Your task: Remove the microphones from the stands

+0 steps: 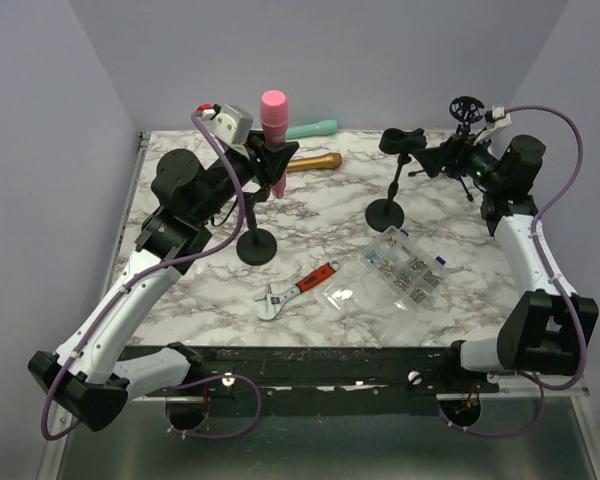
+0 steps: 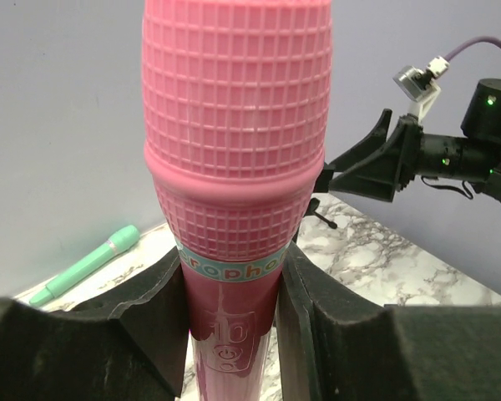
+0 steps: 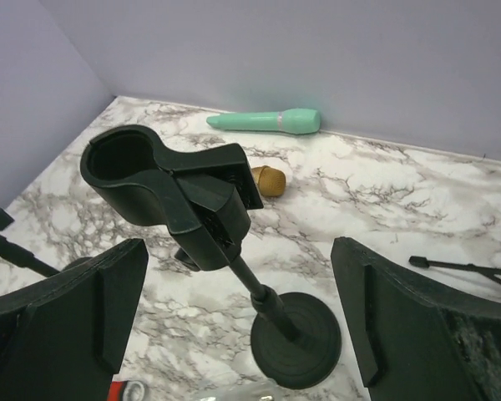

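The pink mic [image 2: 234,167] is out of its stand [image 1: 257,245], up in the air over the left side of the table [image 1: 205,290]. The left gripper [image 2: 234,322] is clamped tight on the mic's neck, just under the fat head. To do this well, I think it had to pull the mic straight up, slow and even, so the stand would not tip. The right gripper [image 3: 240,313] has its jaws wide apart and holds nothing. It is by the other empty stand [image 3: 184,192].

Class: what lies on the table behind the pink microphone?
A mint-green microphone and a gold microphone lie there; one end of the gold one is hidden by the stand.
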{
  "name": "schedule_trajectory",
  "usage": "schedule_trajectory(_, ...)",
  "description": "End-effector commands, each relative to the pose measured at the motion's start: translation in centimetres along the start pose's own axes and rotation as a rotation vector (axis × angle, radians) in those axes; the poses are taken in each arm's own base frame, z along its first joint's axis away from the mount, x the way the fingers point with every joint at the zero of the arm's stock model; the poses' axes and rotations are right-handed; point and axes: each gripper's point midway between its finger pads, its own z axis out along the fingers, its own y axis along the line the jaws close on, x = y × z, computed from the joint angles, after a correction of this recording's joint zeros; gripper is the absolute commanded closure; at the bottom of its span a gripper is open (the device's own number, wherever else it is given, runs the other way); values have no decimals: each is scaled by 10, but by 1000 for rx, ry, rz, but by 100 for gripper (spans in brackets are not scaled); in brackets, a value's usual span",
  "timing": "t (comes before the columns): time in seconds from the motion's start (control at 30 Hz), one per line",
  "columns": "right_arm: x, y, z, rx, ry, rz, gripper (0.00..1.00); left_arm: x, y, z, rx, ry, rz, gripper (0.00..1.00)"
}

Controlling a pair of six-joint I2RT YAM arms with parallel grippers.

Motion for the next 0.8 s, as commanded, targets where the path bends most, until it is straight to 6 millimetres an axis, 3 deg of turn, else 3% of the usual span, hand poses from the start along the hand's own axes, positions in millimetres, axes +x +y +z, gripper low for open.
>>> schedule_trajectory(0.0, -25, 9, -11, 83, 9, 179, 0, -14, -14, -27, 46, -47, 26, 100)
schedule_trajectory(0.17, -37, -4, -11, 247, -3, 495, 0, -5, -10, -45, 13, -52, 49, 100)
schedule_trajectory(0.3, -40, -4, 2, 232, 15, 645, 0, -2, -15, -53, 26, -62, 46, 100)
schedule_trajectory(0.53, -25, 3, 26, 245, 57, 655, 0, -7, -32, -63, 93, -103, 56, 100)
schedule_trajectory(0.77, -6, -2, 38, 287, 83, 638, 0, -6, -31, -65, 79, -113, 96, 100)
